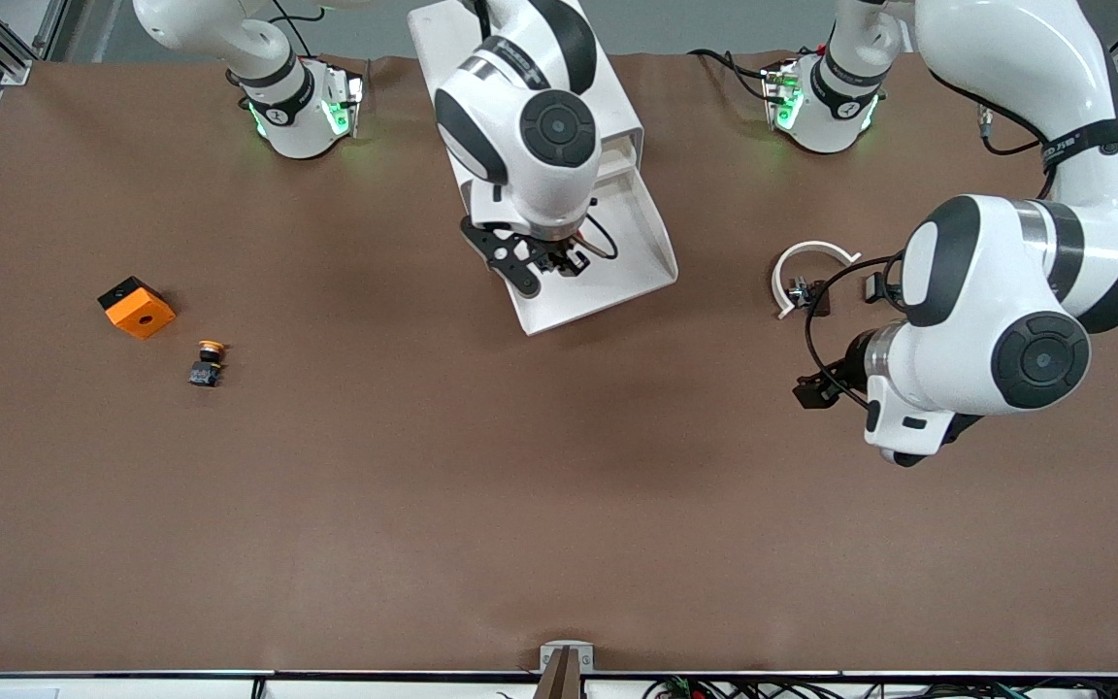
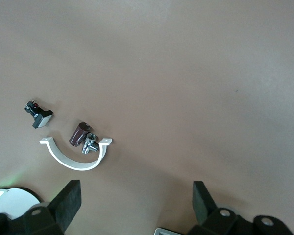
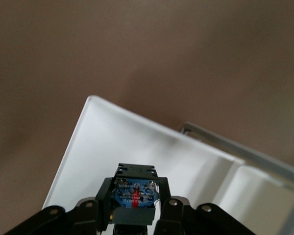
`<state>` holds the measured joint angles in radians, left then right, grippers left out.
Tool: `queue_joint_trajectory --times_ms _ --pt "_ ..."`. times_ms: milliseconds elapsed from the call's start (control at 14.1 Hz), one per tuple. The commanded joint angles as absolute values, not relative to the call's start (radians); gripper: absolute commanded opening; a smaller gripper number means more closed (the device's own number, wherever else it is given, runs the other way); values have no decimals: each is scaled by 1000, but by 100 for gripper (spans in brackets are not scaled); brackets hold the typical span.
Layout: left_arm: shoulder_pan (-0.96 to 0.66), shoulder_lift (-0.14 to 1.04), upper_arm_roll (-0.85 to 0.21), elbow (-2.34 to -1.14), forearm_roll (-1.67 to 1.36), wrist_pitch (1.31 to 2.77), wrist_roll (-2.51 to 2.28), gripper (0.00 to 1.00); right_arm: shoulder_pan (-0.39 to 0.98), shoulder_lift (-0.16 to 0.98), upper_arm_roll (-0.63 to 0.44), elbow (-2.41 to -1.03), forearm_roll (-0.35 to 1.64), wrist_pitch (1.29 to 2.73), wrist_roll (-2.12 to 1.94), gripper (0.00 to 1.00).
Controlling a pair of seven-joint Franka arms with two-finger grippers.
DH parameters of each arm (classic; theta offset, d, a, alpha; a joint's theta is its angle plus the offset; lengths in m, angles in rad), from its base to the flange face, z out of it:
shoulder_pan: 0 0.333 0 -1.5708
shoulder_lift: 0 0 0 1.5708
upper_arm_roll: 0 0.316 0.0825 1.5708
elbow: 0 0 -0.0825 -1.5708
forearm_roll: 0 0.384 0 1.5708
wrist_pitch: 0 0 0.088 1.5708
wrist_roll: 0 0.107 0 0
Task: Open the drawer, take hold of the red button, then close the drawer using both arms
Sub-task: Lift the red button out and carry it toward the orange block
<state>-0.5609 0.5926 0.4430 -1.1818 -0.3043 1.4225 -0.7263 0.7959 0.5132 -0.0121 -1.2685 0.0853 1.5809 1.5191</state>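
Note:
The white drawer stands pulled out of its cabinet, toward the front camera. Over its tray hangs my right gripper, shut on the button. Only the button's black blocky body and blue underside show, and its red cap is hidden. My left gripper waits open above bare table toward the left arm's end, with nothing between its fingers.
A white curved clip with a small metal fitting, a brown cylinder and a black switch lies near my left gripper. An orange cube and a yellow-capped button sit toward the right arm's end.

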Motion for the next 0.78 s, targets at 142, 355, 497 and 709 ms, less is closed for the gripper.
queue_joint_trajectory --times_ms 142,355,497,709 --pt "-572 577 445 -1210 -282 1450 -681 100 606 387 -6 -1267 124 1416 1139 3" --pt "-609 575 443 -1250 -278 1521 -582 100 468 347 -11 -1287 123 1345 849 4" --pt "-656 572 442 -1285 -238 1598 -551 100 382 316 -11 -1350 117 1351 671 4" --pt "-721 566 436 -1354 -221 1722 -542 100 278 313 -12 -1410 89 1367 452 4"
